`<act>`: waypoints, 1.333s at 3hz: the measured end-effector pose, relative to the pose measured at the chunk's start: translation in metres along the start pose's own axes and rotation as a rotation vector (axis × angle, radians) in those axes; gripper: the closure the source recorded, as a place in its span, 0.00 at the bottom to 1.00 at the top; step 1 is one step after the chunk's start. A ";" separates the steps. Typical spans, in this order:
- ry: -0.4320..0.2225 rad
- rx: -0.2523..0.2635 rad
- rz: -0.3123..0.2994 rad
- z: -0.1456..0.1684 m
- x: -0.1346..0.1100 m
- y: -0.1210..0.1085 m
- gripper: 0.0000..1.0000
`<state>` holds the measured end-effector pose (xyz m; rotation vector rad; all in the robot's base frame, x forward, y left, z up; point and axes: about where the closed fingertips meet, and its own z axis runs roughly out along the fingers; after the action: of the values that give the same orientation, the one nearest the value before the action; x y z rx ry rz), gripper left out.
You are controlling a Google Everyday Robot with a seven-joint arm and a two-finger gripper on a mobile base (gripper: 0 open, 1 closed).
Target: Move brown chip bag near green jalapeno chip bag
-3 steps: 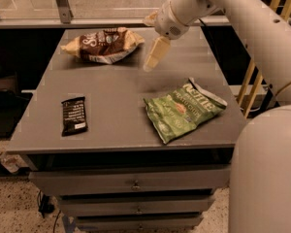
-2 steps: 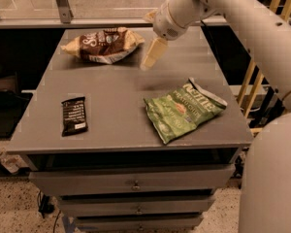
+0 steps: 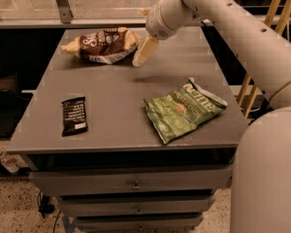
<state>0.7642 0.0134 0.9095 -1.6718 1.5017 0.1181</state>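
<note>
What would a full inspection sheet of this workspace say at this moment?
Surface: grey table, flat, with drawers below.
Job's things: brown chip bag at the far left; green jalapeno chip bag at the near right, well apart from it.
Clutter: black wrapped bar at the near left.
Grippers: gripper low by the brown chip bag's right end; contact unclear.
Cables: dark cable on the floor, lower left.
Surroundings: yellow rails at right.
</note>
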 end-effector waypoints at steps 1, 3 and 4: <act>-0.027 -0.006 -0.023 0.020 -0.007 -0.006 0.00; -0.068 -0.043 -0.054 0.050 -0.020 -0.007 0.20; -0.079 -0.053 -0.058 0.056 -0.021 -0.006 0.43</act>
<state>0.7892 0.0648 0.8900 -1.7314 1.4011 0.1916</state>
